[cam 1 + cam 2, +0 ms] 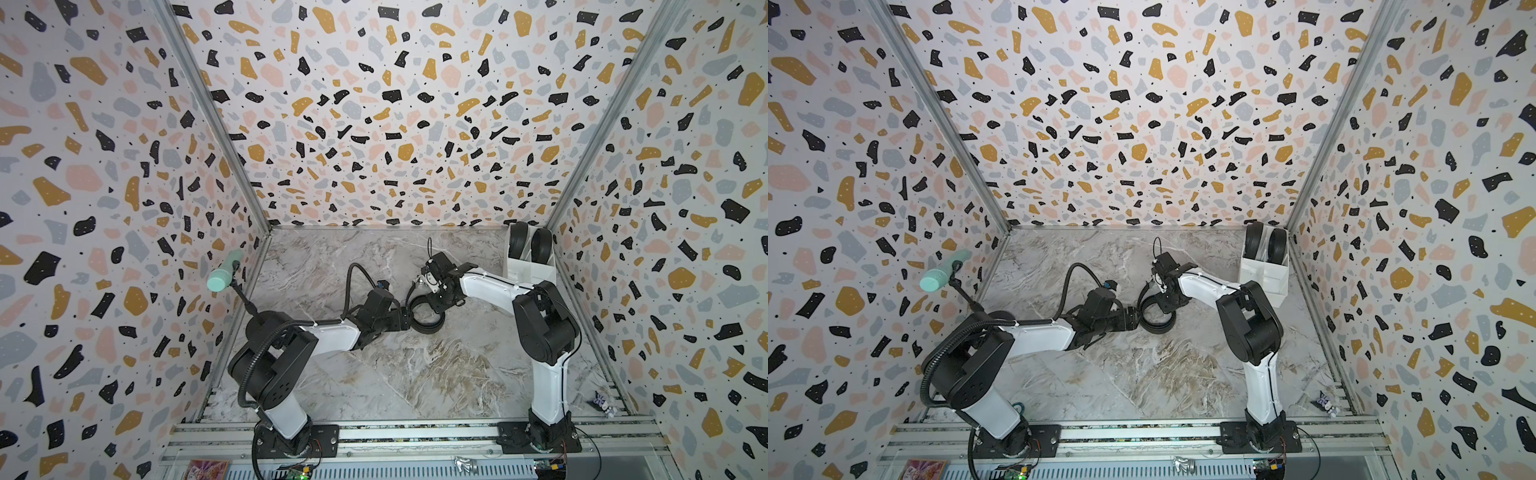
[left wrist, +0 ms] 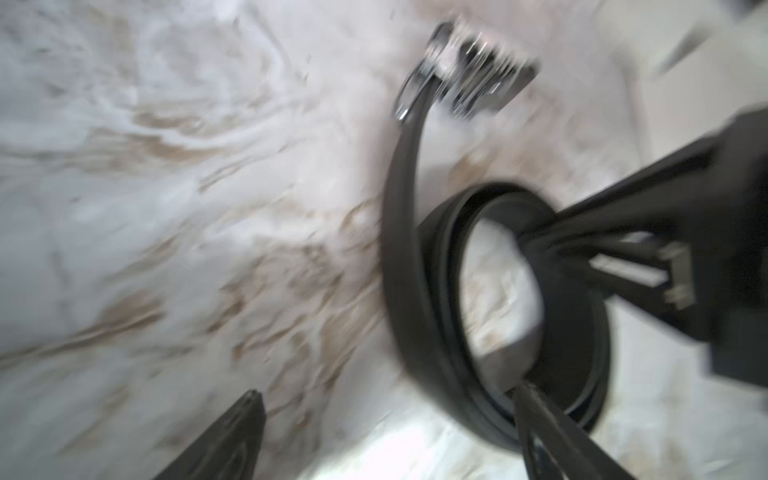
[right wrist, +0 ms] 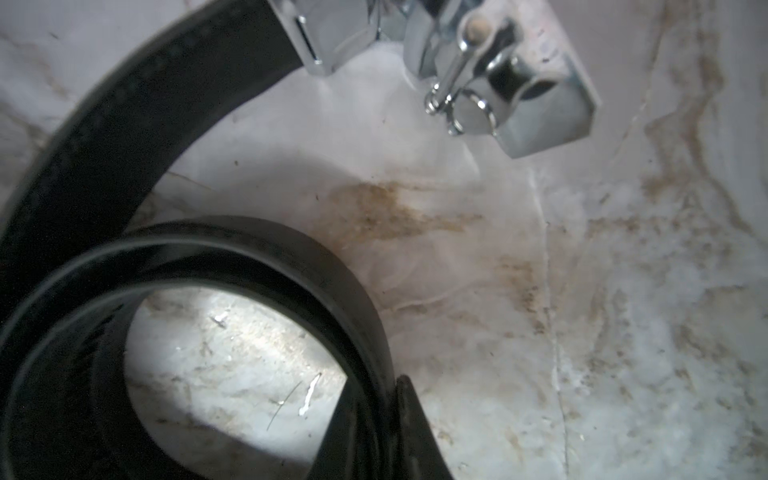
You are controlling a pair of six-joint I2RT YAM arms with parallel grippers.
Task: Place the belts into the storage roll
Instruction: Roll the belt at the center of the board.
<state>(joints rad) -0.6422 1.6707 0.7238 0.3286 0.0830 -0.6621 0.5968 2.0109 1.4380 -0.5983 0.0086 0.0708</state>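
A black belt [image 1: 426,328] lies coiled on the marble table in both top views, its silver buckle [image 1: 423,281] lifted at the coil's far side. My right gripper [image 3: 374,415] is shut on the coil's wall [image 3: 257,253]. The left wrist view is blurred; in it my left gripper [image 2: 388,388] stands wide open, one finger [image 2: 239,432] over bare table, the other finger [image 2: 544,432] at the coil [image 2: 411,299]. The storage roll [image 1: 534,270], a white box at the back right, holds two coiled black belts [image 1: 519,241].
A mint-green cylinder [image 1: 222,274] on a black stand leans by the left wall. A small figurine [image 1: 603,405] lies near the right front corner. Patterned walls close in three sides, and aluminium rails [image 1: 415,432] run along the front.
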